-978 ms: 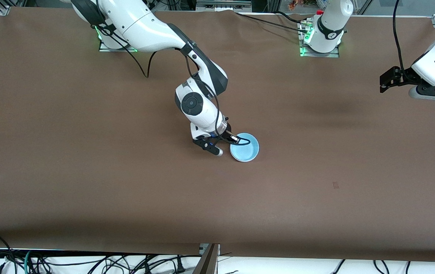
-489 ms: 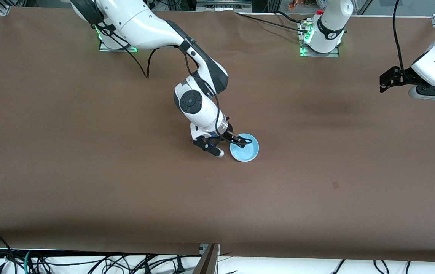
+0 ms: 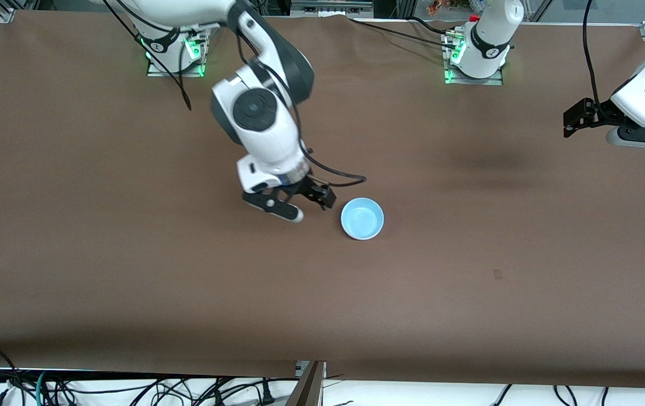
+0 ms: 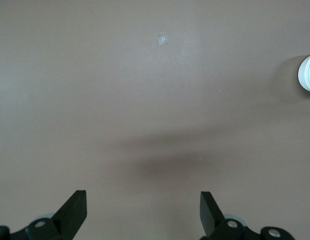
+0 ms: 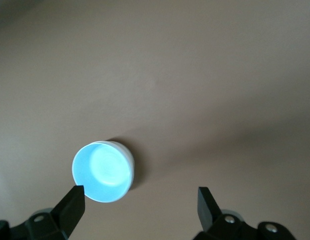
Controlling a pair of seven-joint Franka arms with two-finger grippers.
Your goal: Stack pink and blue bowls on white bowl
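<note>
Front view: the light sky-blue round plastic bowl (image 3: pixel 362 219) sits upright mid-table on the brown table (image 3: pixel 130 270), its hollow holding nothing (a white rim shows beneath it in the right wrist view). The right gripper (image 3: pixel 299 204) hovers beside it, fingers spread, holding nothing. The left gripper (image 3: pixel 573 121) waits open at its end.

You are looking at a robotics laboratory. Two white Franka arms (image 3: pixel 260 118) stand on metal base plates (image 3: pixel 473 76) lit green, bolted along one edge of a wide table covered in plain brown sheeting (image 3: pixel 130 270). Aluminium framing (image 3: pixel 3 14) shows at the table's corners, and loose black cables (image 3: pixel 130 389) lie on the floor below the table edge nearest the front camera.
</note>
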